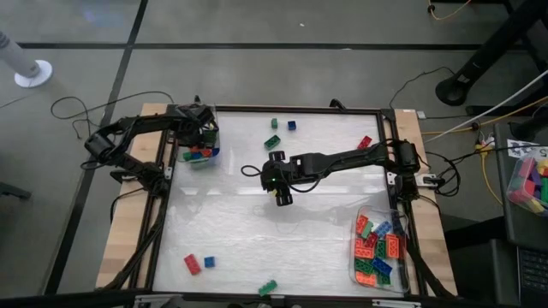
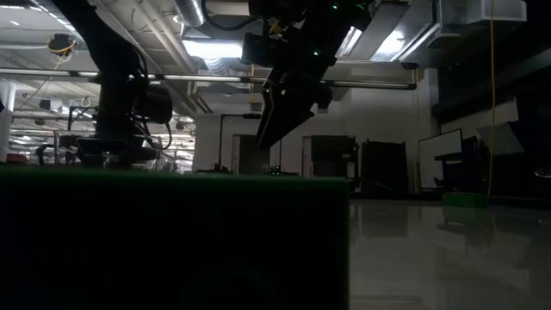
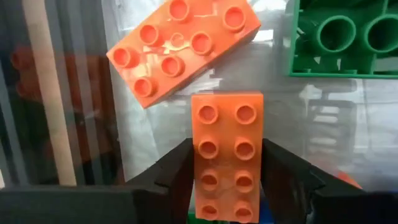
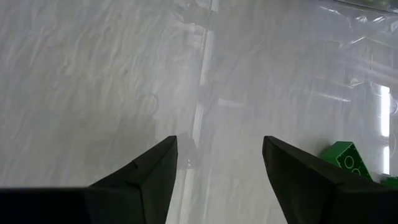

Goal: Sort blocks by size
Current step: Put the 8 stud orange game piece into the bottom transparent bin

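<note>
Orange eight-stud brick sits between left hand fingers, over clear tub at bench's far left; fingers flank it and grip it. Pull away crooked and brick may catch on a finger and tip out. Right hand hangs open and empty mid-bench. Loose bricks lie scattered; second tub near right holds many.

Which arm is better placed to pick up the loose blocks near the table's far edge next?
Right. Its open hand hovers mid-table near the green block; the left hand is over the container, straddling an orange block.
</note>
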You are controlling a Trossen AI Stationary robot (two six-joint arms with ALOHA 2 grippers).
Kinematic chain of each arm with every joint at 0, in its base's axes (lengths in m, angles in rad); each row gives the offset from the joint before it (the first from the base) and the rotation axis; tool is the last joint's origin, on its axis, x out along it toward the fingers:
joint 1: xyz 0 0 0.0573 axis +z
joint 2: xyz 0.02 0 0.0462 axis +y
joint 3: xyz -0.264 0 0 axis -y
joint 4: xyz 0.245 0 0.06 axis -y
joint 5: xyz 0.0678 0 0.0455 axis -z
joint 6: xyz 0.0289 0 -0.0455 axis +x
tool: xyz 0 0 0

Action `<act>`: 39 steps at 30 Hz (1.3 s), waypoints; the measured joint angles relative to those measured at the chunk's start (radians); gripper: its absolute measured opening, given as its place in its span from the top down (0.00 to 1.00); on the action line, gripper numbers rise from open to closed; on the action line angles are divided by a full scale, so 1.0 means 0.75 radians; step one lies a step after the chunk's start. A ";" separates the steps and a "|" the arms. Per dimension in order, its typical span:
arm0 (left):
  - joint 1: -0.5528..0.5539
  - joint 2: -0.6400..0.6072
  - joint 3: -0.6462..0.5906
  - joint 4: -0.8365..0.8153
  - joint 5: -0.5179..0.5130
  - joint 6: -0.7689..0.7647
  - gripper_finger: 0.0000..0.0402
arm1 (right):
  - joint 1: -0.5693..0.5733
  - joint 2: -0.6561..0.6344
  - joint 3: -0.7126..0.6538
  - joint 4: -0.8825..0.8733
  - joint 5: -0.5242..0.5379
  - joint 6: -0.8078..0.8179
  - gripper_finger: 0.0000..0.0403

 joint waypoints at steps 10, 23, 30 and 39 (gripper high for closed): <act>0.001 -0.025 0.002 -0.009 0.028 0.068 0.70 | 0.000 -0.070 0.001 -0.049 0.050 0.000 0.41; 0.000 -0.258 0.210 -0.013 0.489 0.159 0.69 | 0.000 -0.351 0.003 -0.234 0.073 -0.005 0.41; -0.128 -0.378 0.218 0.103 0.878 0.171 0.68 | 0.013 -0.392 0.003 -0.447 -0.014 -0.004 0.41; -0.669 -0.249 0.217 0.814 0.859 0.153 0.68 | 0.166 -0.398 0.002 -0.755 0.102 0.307 0.41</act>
